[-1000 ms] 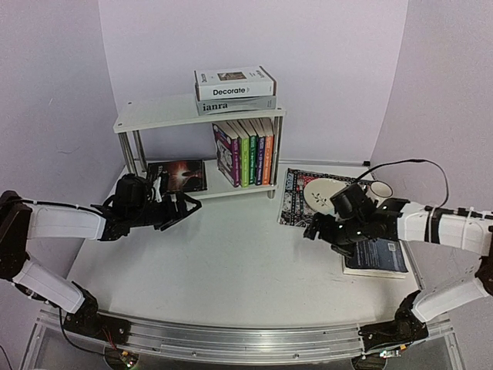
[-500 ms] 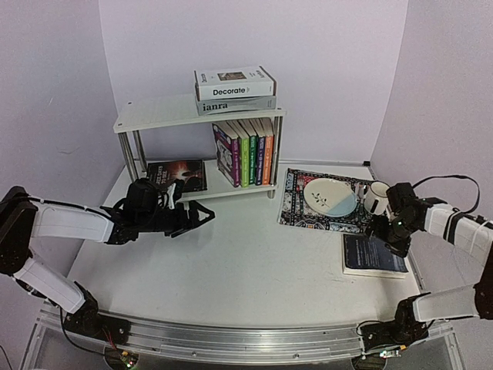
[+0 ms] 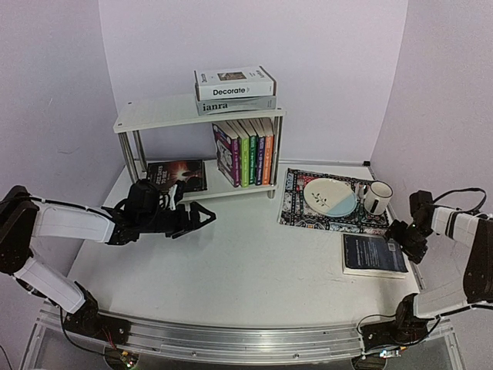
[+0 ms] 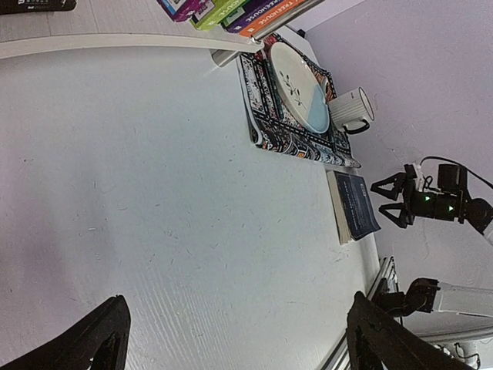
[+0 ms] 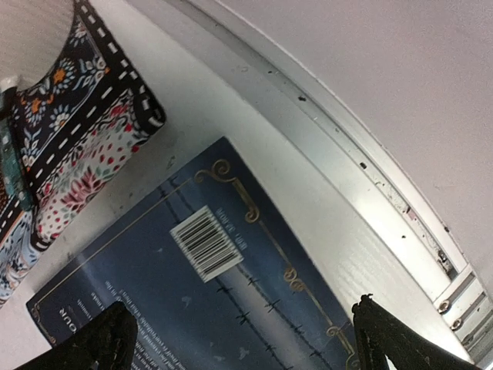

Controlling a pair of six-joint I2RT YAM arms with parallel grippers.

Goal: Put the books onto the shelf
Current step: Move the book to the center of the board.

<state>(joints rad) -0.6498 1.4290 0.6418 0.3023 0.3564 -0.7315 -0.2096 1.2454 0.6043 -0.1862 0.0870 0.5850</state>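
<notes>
Books [image 3: 245, 150] fill the shelf [image 3: 166, 113] at upper centre, one navy book [image 3: 373, 253] lies flat on the table [image 3: 246, 270] at lower right, the right gripper [image 3: 397, 237] gapes empty beside it, and the left gripper [image 3: 196, 220] gapes empty at centre left.

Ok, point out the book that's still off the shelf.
The navy book, flat on the table beside the right gripper. Every other book stands or lies on the shelf.
</notes>
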